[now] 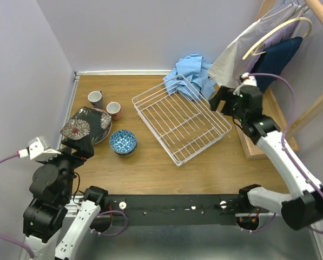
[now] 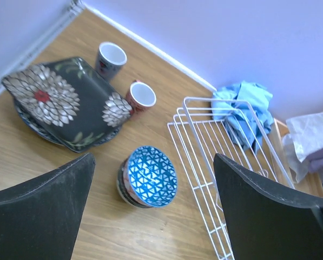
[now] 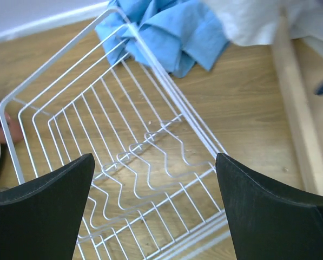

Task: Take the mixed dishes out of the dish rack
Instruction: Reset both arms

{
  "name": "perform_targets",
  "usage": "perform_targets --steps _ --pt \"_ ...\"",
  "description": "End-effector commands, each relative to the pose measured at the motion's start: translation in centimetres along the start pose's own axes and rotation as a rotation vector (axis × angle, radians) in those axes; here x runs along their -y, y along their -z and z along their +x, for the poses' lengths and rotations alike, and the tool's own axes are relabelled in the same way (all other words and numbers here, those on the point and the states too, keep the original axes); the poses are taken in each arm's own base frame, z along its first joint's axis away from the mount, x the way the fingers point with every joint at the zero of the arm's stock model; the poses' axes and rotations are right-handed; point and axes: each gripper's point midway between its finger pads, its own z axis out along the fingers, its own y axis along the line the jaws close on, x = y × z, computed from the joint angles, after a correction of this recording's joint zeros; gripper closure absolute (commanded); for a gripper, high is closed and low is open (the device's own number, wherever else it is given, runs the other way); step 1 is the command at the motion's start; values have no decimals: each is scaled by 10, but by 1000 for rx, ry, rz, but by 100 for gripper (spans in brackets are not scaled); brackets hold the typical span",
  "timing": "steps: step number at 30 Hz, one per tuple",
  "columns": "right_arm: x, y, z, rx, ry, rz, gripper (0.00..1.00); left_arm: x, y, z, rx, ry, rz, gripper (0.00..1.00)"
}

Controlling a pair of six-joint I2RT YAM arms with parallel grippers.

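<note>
Dish rack [image 1: 180, 116] of white wire lies at an angle in the middle of a wooden table [image 1: 166, 173], its upright prongs showing between the right gripper's fingers in the wrist view. Well to its left, by the wall, a black square plate [image 2: 64, 103] with a flower pattern rests on a stack of round plates [image 2: 34, 127]. Behind it stand a grey cup [image 1: 95, 98] and a red cup [image 1: 113, 110], close together and upright. A blue bowl [image 1: 123, 142] with a triangle pattern tops a small stack of bowls between the plates and the rack, apart from both.

The left gripper [image 2: 154, 158] hangs above the near edge of the square plate, jaws spread wide and holding nothing. The right gripper [image 3: 154, 157] hovers over the rack's right side, also wide open and gripping nothing.

A crumpled blue cloth [image 1: 191, 73] lies against the rack's far corner. Clothes [image 1: 269, 49] hang from a wooden frame [image 1: 318, 105] at the right.
</note>
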Motion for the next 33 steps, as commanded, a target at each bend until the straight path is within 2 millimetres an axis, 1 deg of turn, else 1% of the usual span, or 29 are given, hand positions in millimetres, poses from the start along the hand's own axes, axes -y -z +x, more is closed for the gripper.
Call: perform_targets --steps 1,3,4,5,7,8,10,11,12,14,15,16,18,19,23,29,33 --pt "45 60 -18 167 -113 168 0 -28 25 -16 94 -73 -57 1" --pt "52 77 -20 220 -126 185 0 -33 36 -23 135 -92 -44 1" --pt "60 84 -16 245 -131 208 0 -36 39 -25 147 -92 -46 1" --pt "62 102 -21 301 -142 198 0 -38 42 -27 159 -88 -50 1" --pt "69 118 -21 359 -163 204 0 -46 48 -30 190 -75 -65 1" --pt "73 130 -16 396 -173 196 0 -48 48 -28 190 -80 -67 1" --pt "79 140 -15 441 -187 203 0 -53 52 -29 202 -76 -79 1" --pt "84 142 -8 452 -190 208 0 -53 52 -30 207 -86 -80 1" --pt "86 155 -10 505 -205 196 0 -54 53 -31 213 -94 -77 1" --pt "94 170 -14 587 -233 207 0 -55 54 -31 217 -117 -79 1" --pt "99 168 -6 596 -230 218 0 -56 56 -32 223 -116 -74 1" --pt "103 185 -13 677 -256 210 0 -57 57 -33 229 -115 -76 1" --pt "111 188 -7 710 -256 227 0 -62 63 -37 267 -94 -77 1" --pt "116 195 -7 746 -275 240 0 -64 64 -37 276 -89 -82 1" --pt "128 199 1 770 -295 286 0 -71 65 -39 305 -71 -101 1" --pt "130 188 12 719 -265 302 0 -75 60 -36 309 -65 -131 1" --pt "128 185 16 706 -251 284 0 -77 57 -34 312 -55 -140 1"
